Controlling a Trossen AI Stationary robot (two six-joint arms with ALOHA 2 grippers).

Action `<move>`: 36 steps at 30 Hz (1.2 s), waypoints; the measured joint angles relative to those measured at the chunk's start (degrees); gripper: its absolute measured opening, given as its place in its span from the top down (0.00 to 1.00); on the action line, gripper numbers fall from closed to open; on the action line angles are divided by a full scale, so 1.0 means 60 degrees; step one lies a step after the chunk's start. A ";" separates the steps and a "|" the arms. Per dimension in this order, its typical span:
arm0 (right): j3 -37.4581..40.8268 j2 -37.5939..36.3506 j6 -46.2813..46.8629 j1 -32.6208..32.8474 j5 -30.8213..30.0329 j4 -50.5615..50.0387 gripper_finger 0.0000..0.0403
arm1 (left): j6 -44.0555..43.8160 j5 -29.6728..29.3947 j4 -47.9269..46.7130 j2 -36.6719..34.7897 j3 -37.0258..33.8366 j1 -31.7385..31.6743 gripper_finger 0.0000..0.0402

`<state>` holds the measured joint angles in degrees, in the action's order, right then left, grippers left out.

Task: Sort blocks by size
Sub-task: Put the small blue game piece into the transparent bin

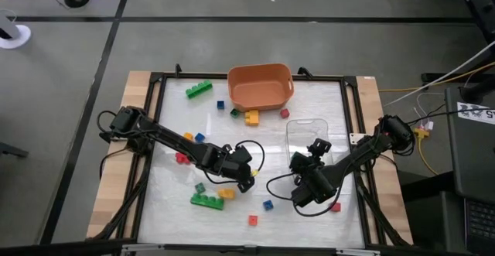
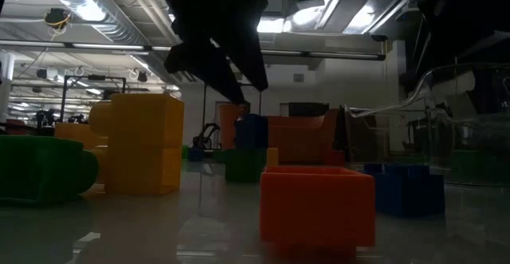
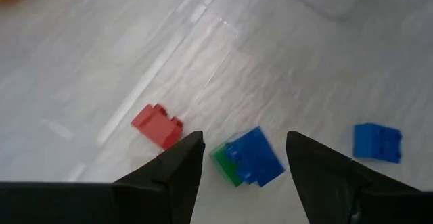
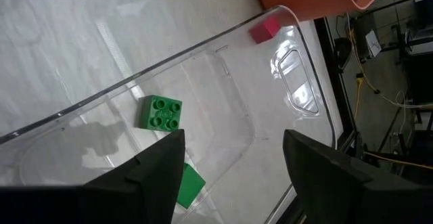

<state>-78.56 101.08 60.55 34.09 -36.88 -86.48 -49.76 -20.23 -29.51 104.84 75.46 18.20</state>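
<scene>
The left claw (image 3: 240,173) hangs open and empty over a blue block (image 3: 252,155) stacked on a green block (image 3: 226,166) on the worktop (image 3: 284,75), while the right claw (image 4: 233,166), open and empty, waits over the clear tray (image 4: 223,109).

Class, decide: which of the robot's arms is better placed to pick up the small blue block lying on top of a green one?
Left. The left gripper hangs open directly over the blue block, while the right gripper faces the clear tray.
</scene>
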 joint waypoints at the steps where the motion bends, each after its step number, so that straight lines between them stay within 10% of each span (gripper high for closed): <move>1: 0.0000 0.0000 0.0000 0.0000 0.0000 0.0000 0.38 | 0.0000 0.0000 0.0088 0.0000 0.0000 0.0017 0.51; 36: -0.0004 -0.0011 -0.0007 0.0004 0.0073 0.0186 0.38 | -0.0349 0.0233 0.0521 0.1171 0.0004 0.0200 0.55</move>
<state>-78.59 101.01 60.51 34.11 -36.45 -85.36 -51.85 -18.83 -26.38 111.86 75.48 19.40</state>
